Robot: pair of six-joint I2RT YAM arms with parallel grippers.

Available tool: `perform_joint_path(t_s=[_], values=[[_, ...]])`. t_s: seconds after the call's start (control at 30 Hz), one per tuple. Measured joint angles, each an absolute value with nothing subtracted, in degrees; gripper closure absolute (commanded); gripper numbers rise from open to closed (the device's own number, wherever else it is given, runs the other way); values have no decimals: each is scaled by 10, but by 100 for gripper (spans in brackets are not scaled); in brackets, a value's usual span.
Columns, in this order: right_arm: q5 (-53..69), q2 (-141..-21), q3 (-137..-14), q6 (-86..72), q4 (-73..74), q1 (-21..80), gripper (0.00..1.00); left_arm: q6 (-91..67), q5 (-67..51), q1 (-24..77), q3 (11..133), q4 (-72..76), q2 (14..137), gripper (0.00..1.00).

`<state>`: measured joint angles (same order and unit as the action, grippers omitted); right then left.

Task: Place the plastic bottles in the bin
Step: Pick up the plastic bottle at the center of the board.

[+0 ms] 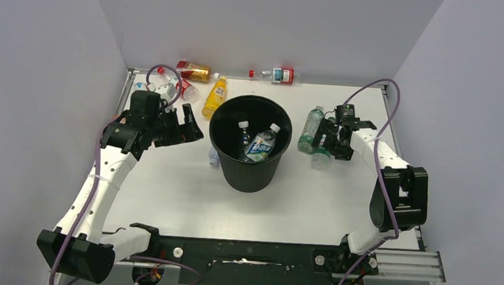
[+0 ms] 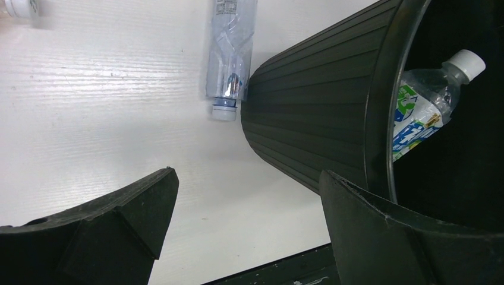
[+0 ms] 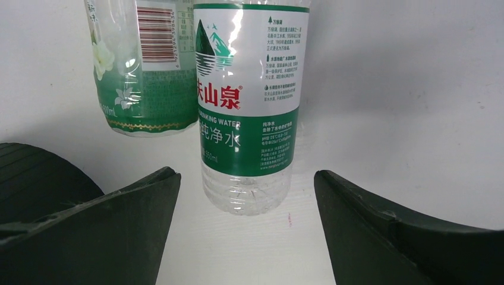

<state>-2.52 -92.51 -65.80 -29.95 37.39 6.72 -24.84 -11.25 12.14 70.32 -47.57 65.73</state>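
The black bin (image 1: 247,172) stands mid-table with two clear plastic bottles (image 1: 260,143) inside; one with a blue-white label (image 2: 425,113) shows in the left wrist view. My left gripper (image 1: 191,124) hovers open and empty beside the bin's left wall (image 2: 309,119). A clear bottle (image 2: 229,53) lies against the bin's foot. Right of the bin lie two green-labelled bottles (image 1: 311,129). My right gripper (image 1: 324,141) is open over them. The nearer bottle's (image 3: 246,107) base lies just ahead of its fingertips, untouched, and the other (image 3: 142,65) is beside it.
At the back left lie an amber bottle (image 1: 195,71), an orange one (image 1: 215,95) and a red-labelled clear one (image 1: 185,87). Another red-labelled bottle (image 1: 276,74) rests against the back wall. Grey walls enclose the white table (image 1: 167,190).
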Motion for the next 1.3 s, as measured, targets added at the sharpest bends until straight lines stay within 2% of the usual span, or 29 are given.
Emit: perform_joint_path(t_s=[0.27,0.47,0.63,0.73,0.97,1.3], values=[[-24,-935,-644,-285,337,60,20,-254,-105,121,678,-461,645,9],[-17,-967,-630,-266,311,44,27,-266,-89,122,669,-454,643,9],[0,-984,-610,-249,294,36,44,-276,-73,123,669,-461,643,9],[7,-981,-606,-241,286,30,50,-284,-63,131,669,-468,643,9],[4,-921,-571,-229,299,29,52,-296,-38,156,669,-471,651,9],[0,-751,-592,-223,378,31,53,-291,-23,156,670,-465,705,9]])
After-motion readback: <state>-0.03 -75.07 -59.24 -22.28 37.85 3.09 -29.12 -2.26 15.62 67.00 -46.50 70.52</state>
